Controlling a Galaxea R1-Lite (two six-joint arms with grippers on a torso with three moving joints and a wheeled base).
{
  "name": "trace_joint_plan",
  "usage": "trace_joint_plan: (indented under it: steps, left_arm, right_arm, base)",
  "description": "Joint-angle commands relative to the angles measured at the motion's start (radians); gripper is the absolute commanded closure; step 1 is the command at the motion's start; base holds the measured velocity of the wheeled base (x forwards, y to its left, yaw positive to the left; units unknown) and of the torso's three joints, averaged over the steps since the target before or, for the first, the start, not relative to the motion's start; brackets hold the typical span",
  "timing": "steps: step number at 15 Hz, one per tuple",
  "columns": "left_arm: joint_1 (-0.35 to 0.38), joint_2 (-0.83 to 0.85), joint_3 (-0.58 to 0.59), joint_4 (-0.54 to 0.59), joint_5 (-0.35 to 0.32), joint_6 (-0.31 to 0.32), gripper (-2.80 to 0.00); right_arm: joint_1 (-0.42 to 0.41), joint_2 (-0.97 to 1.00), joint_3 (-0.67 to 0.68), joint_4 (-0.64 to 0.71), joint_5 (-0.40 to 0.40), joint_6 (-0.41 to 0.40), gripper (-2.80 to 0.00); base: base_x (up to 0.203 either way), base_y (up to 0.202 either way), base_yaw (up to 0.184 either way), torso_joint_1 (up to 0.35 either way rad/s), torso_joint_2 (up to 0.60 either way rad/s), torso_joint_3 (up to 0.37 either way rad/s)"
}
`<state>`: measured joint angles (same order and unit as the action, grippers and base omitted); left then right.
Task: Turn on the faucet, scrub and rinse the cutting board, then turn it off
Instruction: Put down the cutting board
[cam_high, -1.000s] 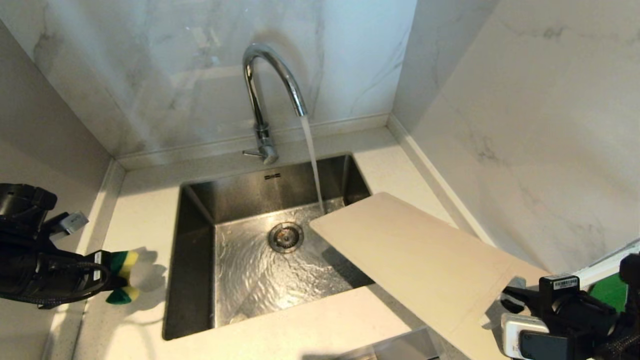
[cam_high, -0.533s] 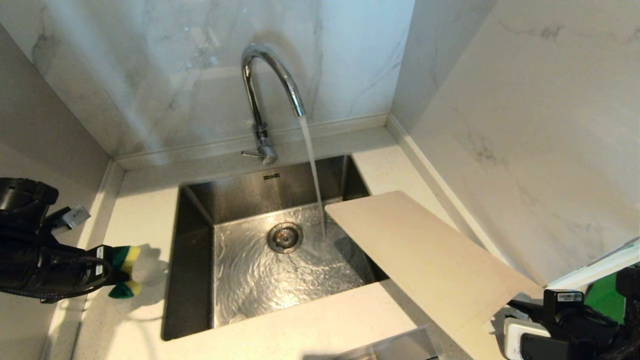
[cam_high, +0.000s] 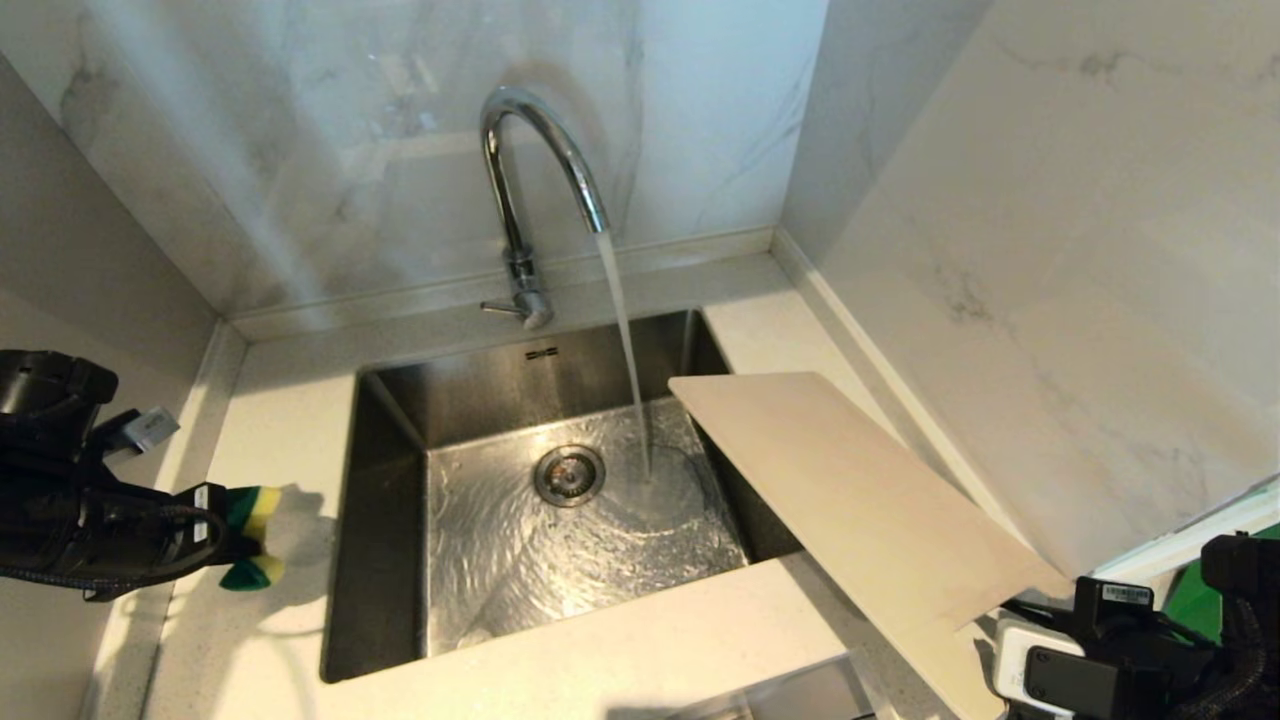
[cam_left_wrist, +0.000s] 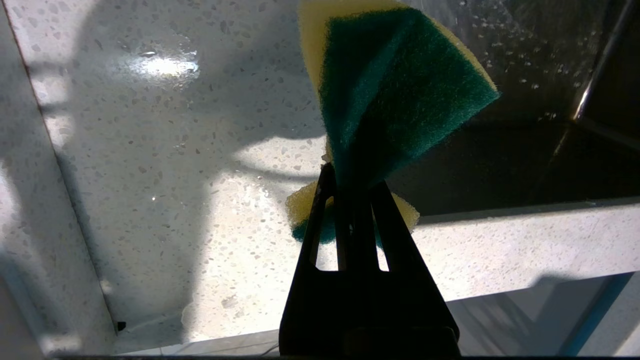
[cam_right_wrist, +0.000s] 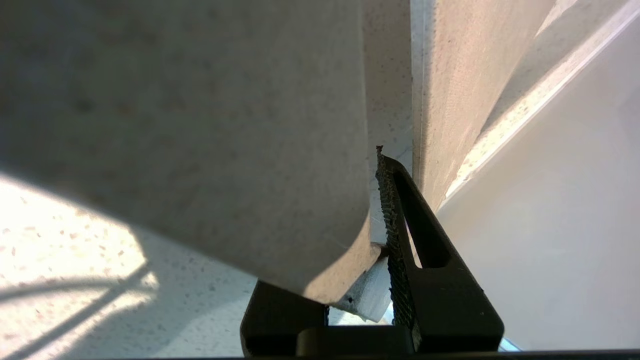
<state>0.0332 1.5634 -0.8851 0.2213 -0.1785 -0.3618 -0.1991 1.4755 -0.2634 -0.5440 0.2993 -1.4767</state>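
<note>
The chrome faucet (cam_high: 535, 150) is running, and its stream (cam_high: 625, 340) falls straight into the sink beside the drain. The pale beige cutting board (cam_high: 850, 500) hangs tilted over the sink's right edge, its far end just right of the stream. My right gripper (cam_high: 1005, 612) at the lower right is shut on the board's near corner; one textured finger (cam_right_wrist: 395, 225) presses the board (cam_right_wrist: 200, 125), the other is hidden behind it. Over the left counter, my left gripper (cam_high: 225, 535) is shut on a green-and-yellow sponge (cam_high: 255, 510), which sticks out past the gripper (cam_left_wrist: 352, 180) as a folded sponge (cam_left_wrist: 395, 85).
The steel sink (cam_high: 390, 440) holds rippling water round the drain (cam_high: 569, 474). The faucet's thin lever (cam_high: 497, 307) points left at its base. Marble walls close the back and the right side. A bright green flat object (cam_high: 1190, 600) lies at the far right.
The cutting board has swung right and back, so its far end has left the water stream. The left gripper with the sponge has stayed put.
</note>
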Motion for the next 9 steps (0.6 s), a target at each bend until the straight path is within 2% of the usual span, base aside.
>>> trace_joint_plan:
  steps: [1,6,9]
  left_arm:
    - [-0.003,-0.002,0.000,0.001,-0.001,-0.005,0.00]
    - [-0.008,0.000,-0.009,0.003,0.001,-0.006,0.00]
    - [-0.015,-0.003,-0.016,0.004,0.002,-0.006,0.00]
  right_arm:
    - [0.009,-0.002,0.001,0.002,0.019,0.020,0.00]
    - [0.021,-0.011,0.025,0.003,0.034,0.061,0.00]
    - [0.053,-0.014,0.019,0.003,0.034,0.116,0.00]
  base:
    - [0.000,0.000,0.000,0.000,0.00,0.000]
    - [0.000,0.000,0.000,0.000,0.00,0.000]
    - [0.000,0.000,0.000,0.000,0.00,0.000]
